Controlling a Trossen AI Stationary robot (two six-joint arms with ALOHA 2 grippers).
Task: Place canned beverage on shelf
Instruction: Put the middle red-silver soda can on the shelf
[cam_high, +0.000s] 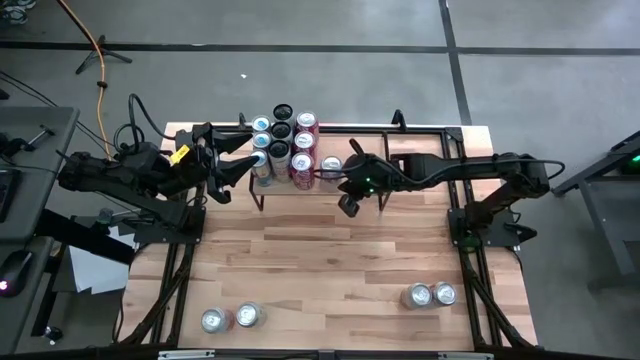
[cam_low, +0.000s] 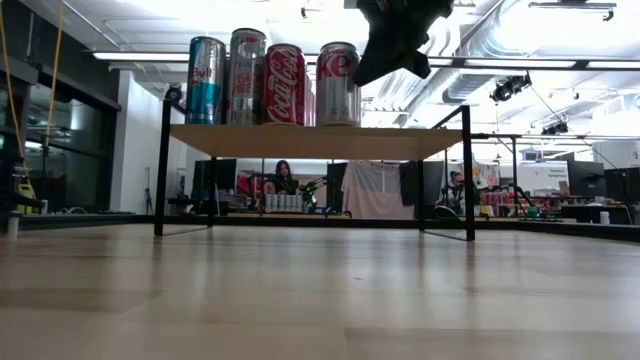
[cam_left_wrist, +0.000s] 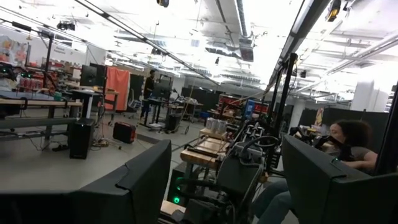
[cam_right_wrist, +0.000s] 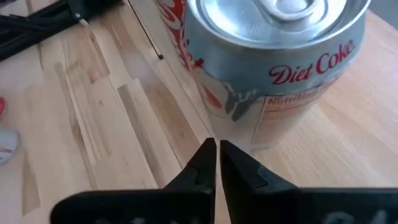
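Note:
The shelf (cam_high: 420, 142) stands at the table's far side, seen from the side in the low view (cam_low: 300, 142). Several cans (cam_high: 283, 145) stand on its left end. A silver Diet Coke can (cam_high: 330, 167) stands upright on the plank at the right of that group, filling the right wrist view (cam_right_wrist: 280, 68). My right gripper (cam_right_wrist: 216, 149) is shut and hangs over the shelf just beside this can, also in the low view (cam_low: 395, 45). My left gripper (cam_high: 238, 170) is open and empty at the shelf's left end, its fingers wide apart in the left wrist view (cam_left_wrist: 227, 180). My right gripper's shut fingertips (cam_right_wrist: 205, 155) point slanting down toward the lower side of the Diet Coke can (cam_right_wrist: 249, 134). I cannot tell whether they touch it. The can stands upright on the shelf top.
Two cans (cam_high: 231, 318) stand at the table's near left and two more (cam_high: 430, 295) at the near right. The wide middle of the tabletop (cam_high: 330, 260) is bare wood. Black frame rods run along the table's sides.

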